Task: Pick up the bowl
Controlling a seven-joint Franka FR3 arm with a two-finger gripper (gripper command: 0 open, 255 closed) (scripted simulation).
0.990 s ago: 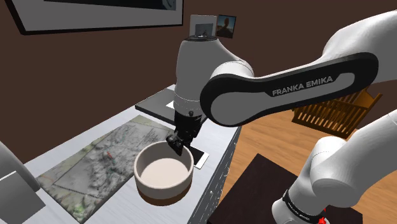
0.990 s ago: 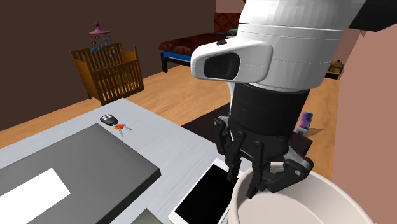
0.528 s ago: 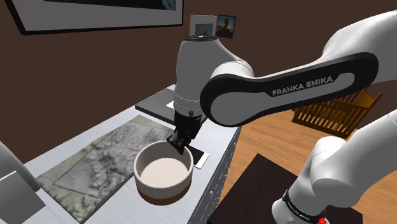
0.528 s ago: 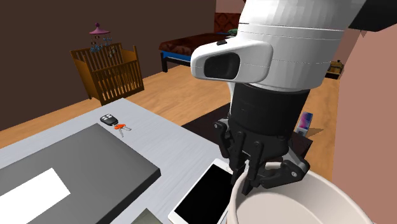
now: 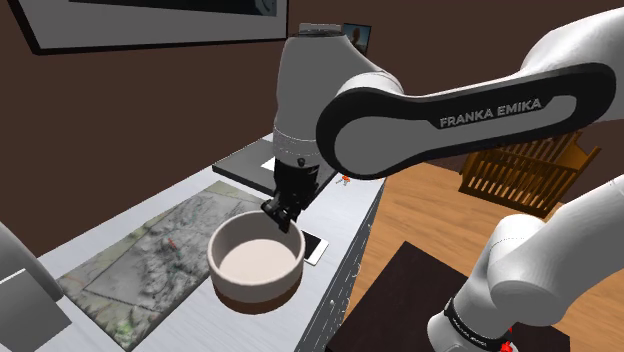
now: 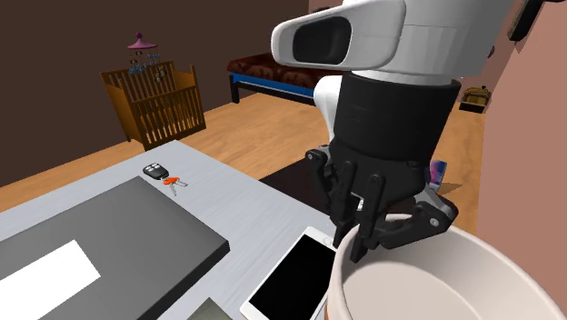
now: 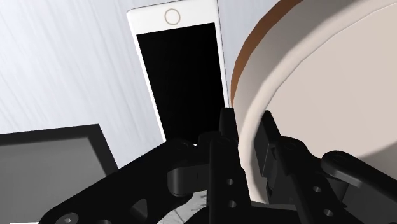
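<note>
The bowl (image 5: pixel 256 262) is round and off-white with a pale pinkish inside, and hangs just above the grey table (image 5: pixel 340 215). My black gripper (image 5: pixel 283 215) is shut on its far rim, straight down from the white arm. In the second exterior view the gripper (image 6: pixel 363 241) pinches the bowl's (image 6: pixel 436 282) rim at its left edge. From the wrist, the gripper (image 7: pixel 247 137) has one finger outside the wall and one inside, clasping the bowl (image 7: pixel 331 83); a brown band shows under the rim.
A white-framed phone (image 6: pixel 295 277) lies on the table right beside the bowl. A dark flat slab (image 6: pixel 100 236) and a key fob with orange tag (image 6: pixel 164 175) lie farther along. A printed map mat (image 5: pixel 150 250) covers the near table. A wooden crib (image 6: pixel 154 100) stands on the floor.
The fingers have closed onto the bowl's rim. The arm has since risen, and the bowl has come up a little off the table with it.
</note>
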